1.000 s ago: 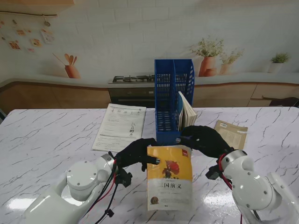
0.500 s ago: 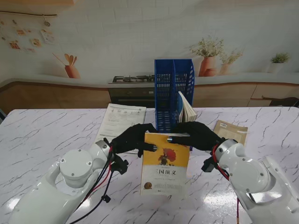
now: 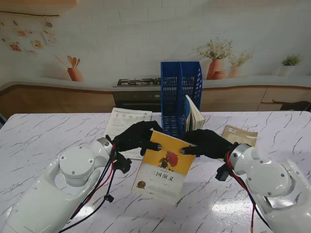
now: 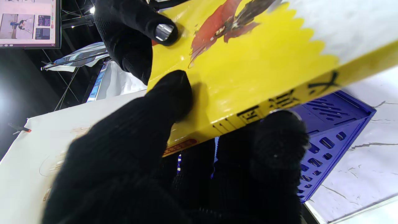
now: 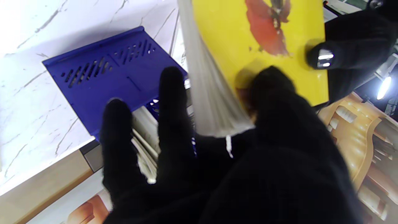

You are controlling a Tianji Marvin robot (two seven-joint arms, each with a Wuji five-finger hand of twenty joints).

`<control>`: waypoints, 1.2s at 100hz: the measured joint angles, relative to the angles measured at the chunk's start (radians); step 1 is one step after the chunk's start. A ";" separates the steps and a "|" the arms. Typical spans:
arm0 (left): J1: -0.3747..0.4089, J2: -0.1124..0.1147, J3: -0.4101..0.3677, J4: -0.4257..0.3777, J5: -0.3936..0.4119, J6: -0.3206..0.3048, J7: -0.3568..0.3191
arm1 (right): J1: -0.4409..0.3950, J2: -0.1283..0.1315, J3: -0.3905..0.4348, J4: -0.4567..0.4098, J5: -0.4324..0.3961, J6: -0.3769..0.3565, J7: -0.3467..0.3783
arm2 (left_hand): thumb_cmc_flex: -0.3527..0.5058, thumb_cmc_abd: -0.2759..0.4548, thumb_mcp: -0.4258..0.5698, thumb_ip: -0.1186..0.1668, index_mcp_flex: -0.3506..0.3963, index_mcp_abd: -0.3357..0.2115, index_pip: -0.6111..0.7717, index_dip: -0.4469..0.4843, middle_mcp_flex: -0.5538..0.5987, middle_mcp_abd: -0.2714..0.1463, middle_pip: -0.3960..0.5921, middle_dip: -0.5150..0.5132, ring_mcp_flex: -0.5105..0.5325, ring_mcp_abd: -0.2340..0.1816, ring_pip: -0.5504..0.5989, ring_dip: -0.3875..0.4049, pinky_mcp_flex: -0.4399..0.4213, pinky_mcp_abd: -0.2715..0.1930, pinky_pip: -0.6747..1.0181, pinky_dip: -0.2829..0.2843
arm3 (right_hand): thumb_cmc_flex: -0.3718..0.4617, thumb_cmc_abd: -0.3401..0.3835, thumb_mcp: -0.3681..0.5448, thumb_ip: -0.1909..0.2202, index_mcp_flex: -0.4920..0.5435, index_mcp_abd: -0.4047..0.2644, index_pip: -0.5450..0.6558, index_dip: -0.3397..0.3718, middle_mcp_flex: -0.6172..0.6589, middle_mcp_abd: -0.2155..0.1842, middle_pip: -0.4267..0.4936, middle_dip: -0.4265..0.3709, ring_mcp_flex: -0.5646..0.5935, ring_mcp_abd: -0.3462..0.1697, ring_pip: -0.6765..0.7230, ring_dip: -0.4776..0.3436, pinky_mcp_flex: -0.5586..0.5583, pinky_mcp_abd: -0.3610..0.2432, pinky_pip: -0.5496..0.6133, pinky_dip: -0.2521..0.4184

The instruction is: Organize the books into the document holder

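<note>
Over the middle of the table, just in front of the blue holder, a yellow book is held up off the surface between both hands. The left hand pinches the spine-side top corner, thumb on the cover and fingers wrapped behind; the right hand is closing on the opposite top corner by the page edges. The left fingers are closed firmly on the book; the right hand is still closing, with some fingers spread free. The book hangs tilted, its top edge toward the holder and its lower end swung toward my left, which looks like a turn to bring it upright and narrow enough for a slot. One book already leans in the holder's right compartment, so the left compartment seems the freer one. A printed sheet lies flat toward the table's far left of the holder, and a brown packet lies to its right, both clear of the hands.
</note>
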 measured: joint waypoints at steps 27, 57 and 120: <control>-0.021 -0.003 0.018 0.023 -0.006 -0.001 0.022 | 0.008 0.011 0.006 0.019 0.080 -0.048 0.065 | 0.000 -0.002 0.000 0.000 0.009 -0.020 0.000 0.008 0.000 0.000 -0.003 0.006 0.010 0.000 0.000 -0.002 0.010 0.000 0.018 0.001 | -0.118 -0.071 0.437 -0.098 0.014 0.072 -0.019 0.258 0.068 -0.007 0.140 0.093 0.106 -0.025 0.248 0.072 0.171 0.000 0.205 0.055; -0.036 -0.014 0.039 0.052 -0.019 -0.019 0.061 | 0.035 0.026 -0.004 0.061 0.152 -0.094 0.128 | 0.000 -0.026 0.000 -0.001 0.017 -0.024 0.000 0.009 0.001 0.000 -0.007 0.007 0.022 -0.001 0.000 -0.003 0.020 0.001 0.044 0.007 | -0.159 -0.061 0.523 -0.098 0.013 0.136 -0.051 0.664 -0.001 0.006 0.431 0.221 0.192 -0.076 0.710 0.239 0.562 0.000 0.504 0.165; -0.062 -0.036 0.060 0.105 -0.058 -0.036 0.084 | -0.072 -0.026 0.005 0.026 0.094 -0.102 -0.149 | 0.044 0.134 -0.082 0.002 0.055 -0.036 -0.324 -0.267 -0.251 0.047 0.020 -0.317 -0.275 0.093 -0.142 -0.095 -0.452 0.124 -0.118 0.306 | -0.161 -0.061 0.517 -0.099 0.051 0.187 -0.051 0.721 -0.022 0.054 0.623 0.480 0.304 -0.255 1.058 0.395 0.803 0.000 0.607 0.149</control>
